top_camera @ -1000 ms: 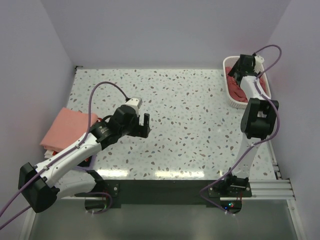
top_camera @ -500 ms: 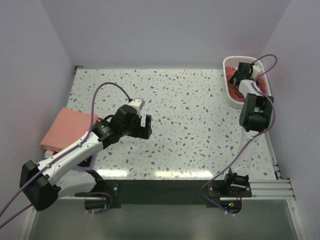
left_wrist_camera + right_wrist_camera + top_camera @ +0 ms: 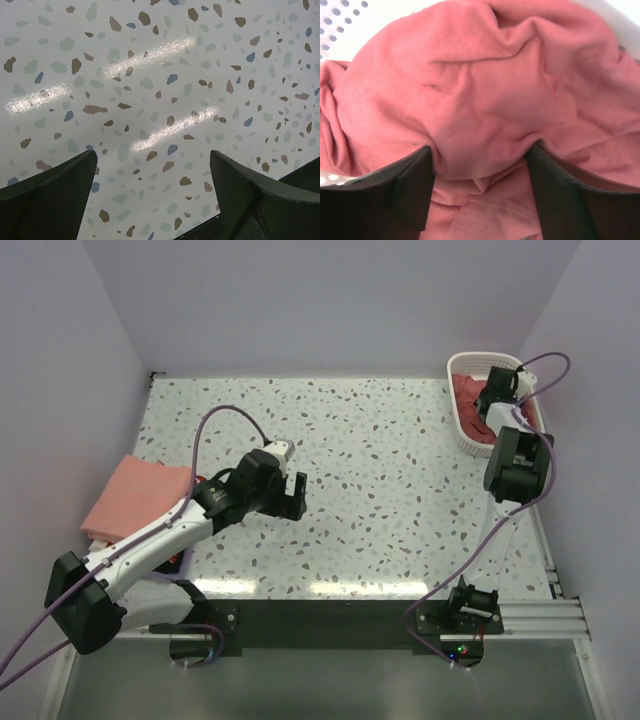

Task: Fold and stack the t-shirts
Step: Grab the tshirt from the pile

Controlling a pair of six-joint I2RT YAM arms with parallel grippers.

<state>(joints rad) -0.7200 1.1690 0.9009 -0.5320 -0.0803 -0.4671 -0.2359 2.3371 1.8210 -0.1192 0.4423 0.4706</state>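
A crumpled brick-red t-shirt [image 3: 468,400] lies in the white lattice basket [image 3: 462,440] at the far right. In the right wrist view the t-shirt [image 3: 485,85] fills the frame. My right gripper [image 3: 494,390] is down in the basket, its jaws wide apart and pressed into the cloth, with a bulge of shirt between them [image 3: 480,155]. A folded salmon-pink t-shirt [image 3: 135,495] tops a stack at the table's left edge. My left gripper [image 3: 293,490] is open and empty over bare table left of centre, as its wrist view [image 3: 152,160] shows.
The basket's perforated wall [image 3: 335,20] shows at the upper left of the right wrist view. The speckled terrazzo tabletop [image 3: 380,470] lies between the arms. Purple walls close in the left, back and right sides. Cables loop above both arms.
My right gripper has dropped further into the basket onto the red shirt. My left gripper has shifted a little to the right over the table.
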